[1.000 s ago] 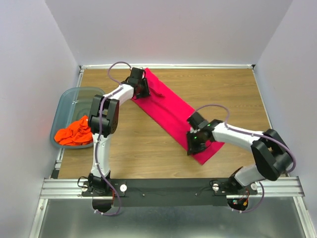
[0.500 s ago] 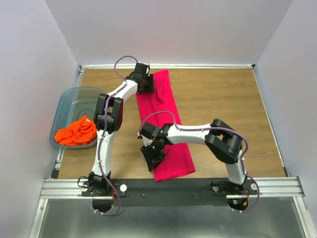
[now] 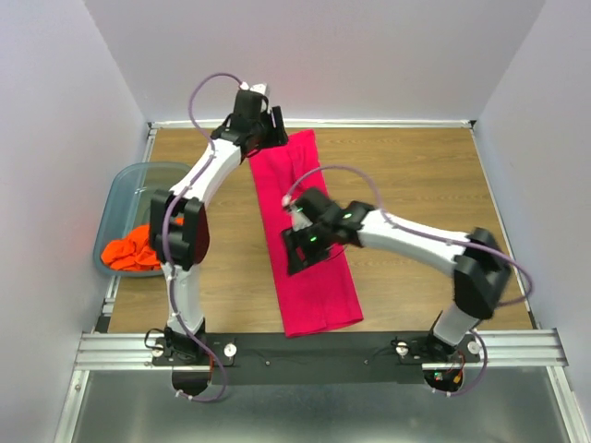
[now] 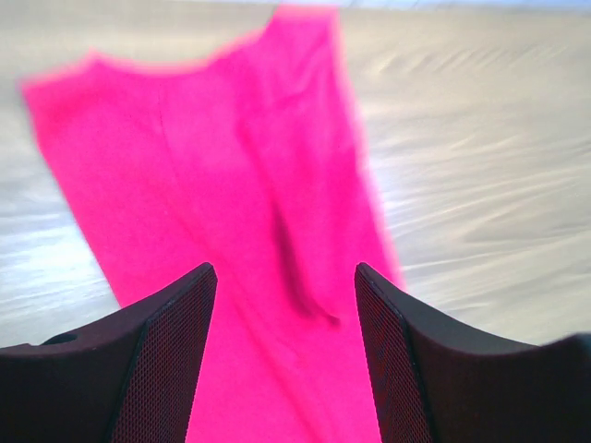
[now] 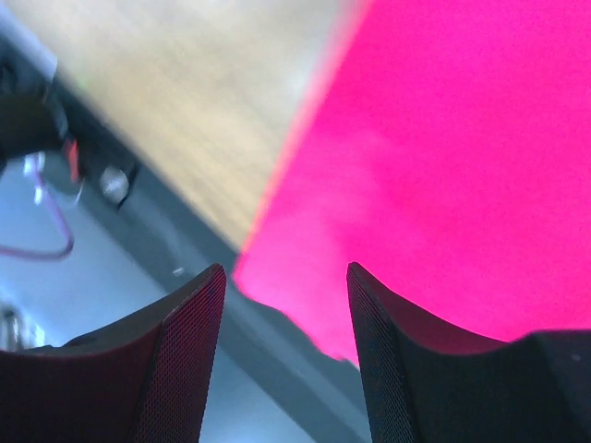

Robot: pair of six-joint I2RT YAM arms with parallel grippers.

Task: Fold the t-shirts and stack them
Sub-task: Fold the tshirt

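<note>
The magenta-pink t-shirt lies folded into a long narrow strip on the wooden table, running from the far edge to the near edge. My left gripper hovers above its far end, open, with only pink cloth below the jaws. My right gripper hangs over the strip's middle, on its left side, and is open and empty; it looks down on the shirt's near corner. The orange t-shirt lies crumpled in the bin.
A translucent blue-grey bin sits at the table's left edge. The metal rail with the arm bases runs along the near edge. White walls close in the far, left and right sides.
The pink strip swung from a diagonal to lying straight front to back. Both grippers opened and let go of it. The right gripper went from the near end to the middle; the left rose.
</note>
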